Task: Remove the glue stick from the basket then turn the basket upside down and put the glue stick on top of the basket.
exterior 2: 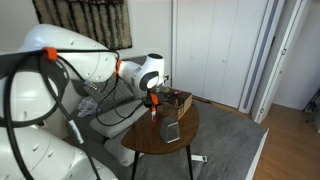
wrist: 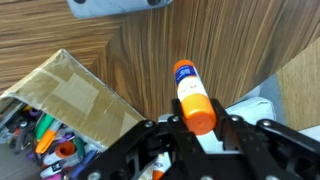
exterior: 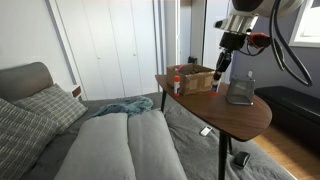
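item: glue stick (wrist: 190, 92), one; a slim tube, white along the middle and orange-red at the ends we can see, lying lengthwise out from the fingers in the wrist view. holder: the pincer (wrist: 198, 126), closed down to the tube's width with a dark finger on either side, so we record a firm side grip and nothing else in hand. location: lifted off the table (wrist: 120, 45), over bare wood grain, outside the basket (exterior: 240, 93) and between it and the brown box (wrist: 65, 90) (the box holds a clutter of pens or markers, no part of the job). reason for placement, as we judge it: the stick is held aloft and to one side ready to go onto the basket, already turned over, and the narrow grip on the tube's sides suits a later upright set-down. basket: grey mesh, standing on the table near its edge in both exterior views (exterior 2: 170, 130), apparently open side down, so we count the removal as done and the turning as done too. nearby: a second, orange-capped glue stick (exterior: 178, 84) just beside the box, well apart from the pincer. caution: the stick is smooth and slender, so we expect it to topple easily on a mesh base.
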### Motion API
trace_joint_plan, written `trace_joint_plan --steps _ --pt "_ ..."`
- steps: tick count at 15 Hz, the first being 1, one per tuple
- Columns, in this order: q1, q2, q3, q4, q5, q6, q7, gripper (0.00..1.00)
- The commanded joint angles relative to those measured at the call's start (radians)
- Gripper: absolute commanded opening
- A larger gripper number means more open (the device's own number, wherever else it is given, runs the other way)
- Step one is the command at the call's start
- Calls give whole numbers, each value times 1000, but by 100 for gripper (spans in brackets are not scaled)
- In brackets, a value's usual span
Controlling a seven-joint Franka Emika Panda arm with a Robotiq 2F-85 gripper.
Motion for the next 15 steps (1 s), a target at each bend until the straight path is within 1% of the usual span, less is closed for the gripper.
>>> trace_joint_plan --steps 1,3,5,7,11,15 --pt "-7 -136 -10 28 -133 -110 79 8" --pt "-16 -183 -25 57 -188 -164 104 8" --pt "-20 -214 -54 86 -216 -204 123 8" --pt "-18 -226 -90 105 -218 -223 125 8" --pt "-17 -197 -147 116 -200 -257 123 8" --pt "-20 -176 -177 117 -191 -279 119 8"
